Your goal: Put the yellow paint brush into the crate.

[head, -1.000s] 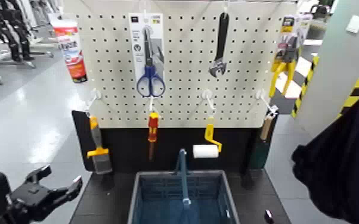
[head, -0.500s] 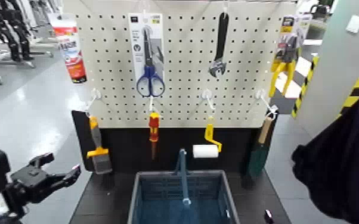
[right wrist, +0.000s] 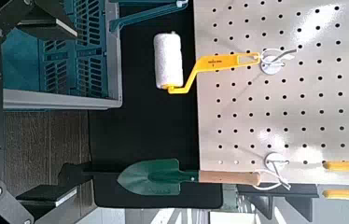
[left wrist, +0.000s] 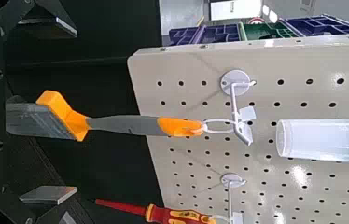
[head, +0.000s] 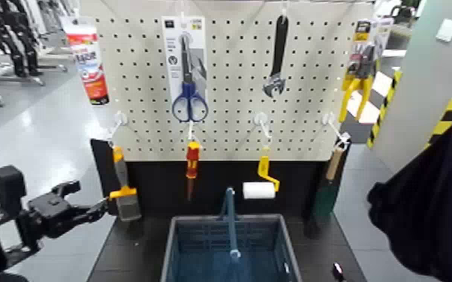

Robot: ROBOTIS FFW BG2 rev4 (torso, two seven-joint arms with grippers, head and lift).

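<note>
And here, at the lower left corner of the pegboard (head: 233, 131), the yellow paint brush (head: 122, 172) is hung by its loop from a hook (left wrist: 234, 82), handle uppermost, bristles down and slightly tilted. It is being met from the left side by the left gripper (head: 88, 199), whose fingers are spread wide, with the brush head framed between them and nothing pinched! Next along the board's lower edge, a red-and-yellow screwdriver (head: 192, 161) is hung tip down, followed by a yellow-handled paint roller (head: 264, 166) with its white sleeve set crosswise. At the lower right corner, a wooden-handled green trowel (head: 326, 193) is suspended, blade lowest. Below the middle of that lower edge, the blue-grey crate (head: 199, 220) is set on the dark tabletop (head: 116, 259), its blue handle (head: 231, 225) raised upright. Over on the right, the right gripper (right wrist: 61, 110) is held low by the crate's right side, fingers parted, nothing gripped. Higher up, a red-and-white tube (head: 89, 64) is hung at the board's left edge, blue-handled scissors (head: 189, 97) are carded beside it, an adjustable wrench (head: 275, 64) is hung right of centre, and yellow-handled pliers (head: 360, 86) are seen at the right edge.
</note>
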